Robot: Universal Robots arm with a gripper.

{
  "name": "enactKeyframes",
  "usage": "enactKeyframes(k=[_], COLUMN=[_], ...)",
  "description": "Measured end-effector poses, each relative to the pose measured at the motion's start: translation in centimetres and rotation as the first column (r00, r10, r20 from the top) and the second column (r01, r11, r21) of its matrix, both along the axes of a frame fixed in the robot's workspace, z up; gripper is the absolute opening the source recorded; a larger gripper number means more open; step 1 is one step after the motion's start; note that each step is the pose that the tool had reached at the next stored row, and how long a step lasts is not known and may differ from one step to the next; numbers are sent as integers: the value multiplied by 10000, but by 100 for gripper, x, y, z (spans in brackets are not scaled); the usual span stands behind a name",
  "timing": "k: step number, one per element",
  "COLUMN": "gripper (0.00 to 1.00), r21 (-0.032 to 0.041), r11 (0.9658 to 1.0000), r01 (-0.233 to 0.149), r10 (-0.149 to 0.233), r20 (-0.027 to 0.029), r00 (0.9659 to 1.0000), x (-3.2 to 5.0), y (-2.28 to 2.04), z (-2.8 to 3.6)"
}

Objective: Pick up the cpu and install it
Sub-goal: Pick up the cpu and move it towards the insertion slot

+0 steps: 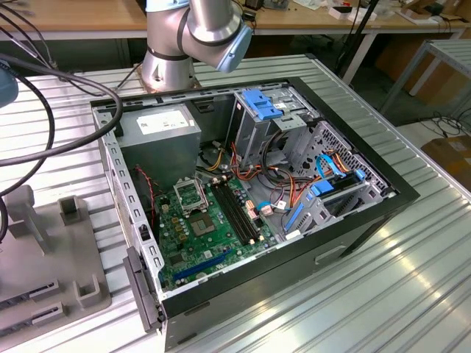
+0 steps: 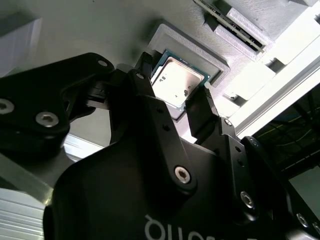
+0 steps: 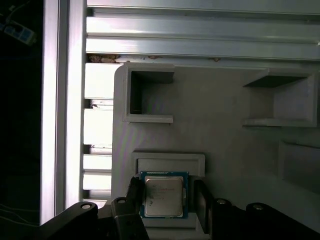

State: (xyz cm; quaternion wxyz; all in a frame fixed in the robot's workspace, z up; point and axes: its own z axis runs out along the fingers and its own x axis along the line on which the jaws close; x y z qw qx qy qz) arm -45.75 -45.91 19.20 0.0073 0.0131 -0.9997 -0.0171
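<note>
The arm (image 1: 193,33) stands at the upper centre of the exterior view, its silver base below a grey elbow joint with a pale blue cap. In both wrist views the black gripper (image 2: 173,90) (image 3: 166,192) holds its two fingers (image 2: 200,114) parted, pointing away from the cameras.

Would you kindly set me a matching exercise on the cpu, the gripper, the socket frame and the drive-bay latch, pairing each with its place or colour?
Things:
1. cpu
2. gripper
3. socket frame
4. drive-bay latch

Place or colour:
A. blue
B. on the green motherboard inside the computer case
C. lying flat in a recess of the grey holder
D. right at the cpu

Pairs: 1-C, 2-D, 3-B, 4-A
</note>
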Motion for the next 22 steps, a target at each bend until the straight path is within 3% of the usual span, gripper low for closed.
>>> enactKeyframes(k=[22], gripper=[55], r21=[1], r11=[10000], r01=[31], r10=[-31], r20=[-7], r00=[10000], x=[0], y=[0], z=[7])
